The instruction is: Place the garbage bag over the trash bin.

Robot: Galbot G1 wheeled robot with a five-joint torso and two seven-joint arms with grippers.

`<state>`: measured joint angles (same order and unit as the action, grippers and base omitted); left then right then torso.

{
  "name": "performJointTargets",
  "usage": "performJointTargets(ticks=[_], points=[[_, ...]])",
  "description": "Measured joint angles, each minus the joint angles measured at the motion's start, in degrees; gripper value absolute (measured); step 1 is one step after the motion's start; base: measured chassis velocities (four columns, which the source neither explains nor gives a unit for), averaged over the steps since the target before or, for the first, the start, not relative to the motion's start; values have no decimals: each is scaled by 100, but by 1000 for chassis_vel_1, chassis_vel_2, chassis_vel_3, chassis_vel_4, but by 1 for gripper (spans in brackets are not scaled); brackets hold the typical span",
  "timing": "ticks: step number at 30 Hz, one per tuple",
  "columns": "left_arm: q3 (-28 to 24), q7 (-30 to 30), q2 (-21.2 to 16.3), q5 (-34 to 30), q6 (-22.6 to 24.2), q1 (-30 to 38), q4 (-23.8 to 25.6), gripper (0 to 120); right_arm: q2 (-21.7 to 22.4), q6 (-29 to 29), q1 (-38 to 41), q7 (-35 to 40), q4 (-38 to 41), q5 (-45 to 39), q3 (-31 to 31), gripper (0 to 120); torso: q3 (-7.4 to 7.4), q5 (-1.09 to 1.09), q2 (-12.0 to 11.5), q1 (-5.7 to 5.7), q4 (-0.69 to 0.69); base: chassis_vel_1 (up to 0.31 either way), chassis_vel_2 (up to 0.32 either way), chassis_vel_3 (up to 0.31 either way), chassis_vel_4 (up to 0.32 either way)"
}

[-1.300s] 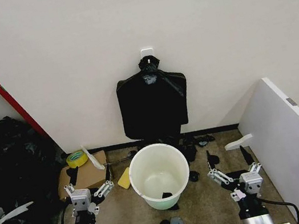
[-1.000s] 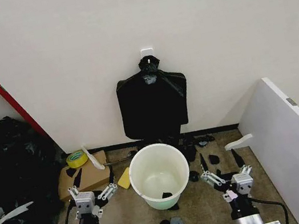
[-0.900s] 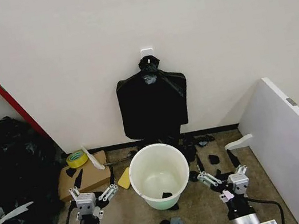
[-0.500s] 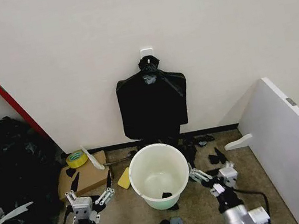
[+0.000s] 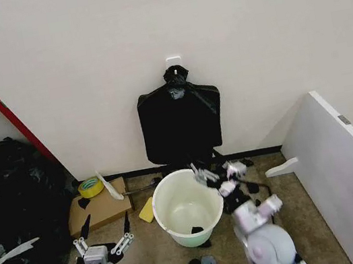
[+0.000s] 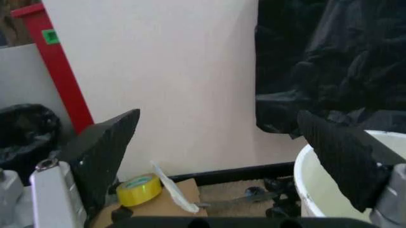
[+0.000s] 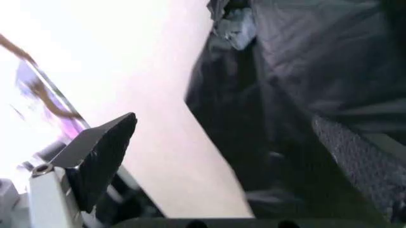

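Head view, left to right. A heap of black plastic (image 5: 8,203) lies against the left edge, with a roll of yellow tape (image 5: 90,187) on a flattened cardboard piece (image 5: 97,207) beside it. The left gripper (image 5: 101,237) hangs low, left of the trash bin (image 5: 188,206), its fingers spread and empty. The bin stands upright on the floor, unlined, with a small black scrap inside. Directly behind it a flat black bundle (image 5: 182,123), knotted at the top, hangs on a wall hook (image 5: 173,60). The right gripper (image 5: 219,172) is at the bin's far right rim, below the bundle, fingers apart and holding nothing; it is blurred, so contact with the rim cannot be judged. A loose garbage bag cannot be made out. Risk: reaching toward the bundle so near the rim, the arm could knock or tip the light bin. A white board (image 5: 343,164) leans at right.
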<state>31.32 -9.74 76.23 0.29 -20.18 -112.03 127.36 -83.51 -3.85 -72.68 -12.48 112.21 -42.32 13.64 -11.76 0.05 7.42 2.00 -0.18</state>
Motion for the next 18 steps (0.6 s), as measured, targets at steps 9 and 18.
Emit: performJointTargets(ticks=[9, 18], points=[[-47, -63, 277, 245, -4, -35, 63, 97, -126, 662, 1304, 48, -696, -1803, 11, 100, 0, 0, 0, 0, -1, 0, 0, 0, 0], [-41, -113, 480, 213, 49, -92, 510, 97, -181, 749, 2226, 286, -1583, -2291, -22, 100, 0, 0, 0, 0, 0, 0, 0, 0, 0]])
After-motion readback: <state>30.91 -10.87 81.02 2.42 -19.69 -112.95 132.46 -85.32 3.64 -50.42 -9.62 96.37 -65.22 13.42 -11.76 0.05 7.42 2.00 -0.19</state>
